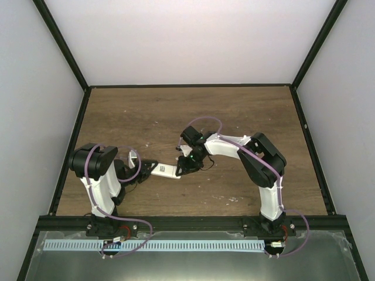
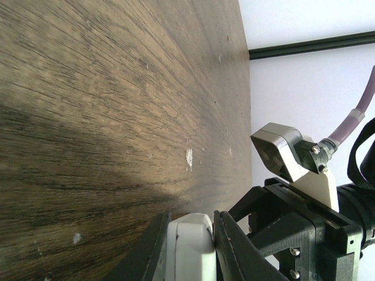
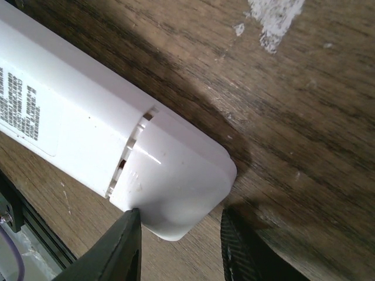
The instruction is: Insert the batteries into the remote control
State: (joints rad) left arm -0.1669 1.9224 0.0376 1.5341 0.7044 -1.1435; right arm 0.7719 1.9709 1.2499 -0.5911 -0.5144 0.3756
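The white remote control point(image 1: 166, 171) lies on the wooden table between the two arms. My left gripper point(image 1: 149, 168) is shut on its left end; in the left wrist view both fingers press the sides of the remote control point(image 2: 190, 249) at the gripper point(image 2: 191, 218). My right gripper point(image 1: 185, 166) is open at the other end. In the right wrist view the gripper point(image 3: 180, 218) straddles the corner of the glossy battery cover point(image 3: 176, 181) on the remote control point(image 3: 70, 117), its left fingertip point(image 3: 130, 219) touching the cover's edge. No batteries are in view.
The right arm's wrist camera point(image 2: 281, 152) and black gripper body stand close in front of my left gripper. White scuffs mark the table point(image 3: 275, 17). Black frame rails point(image 1: 187, 85) and white walls bound the table.
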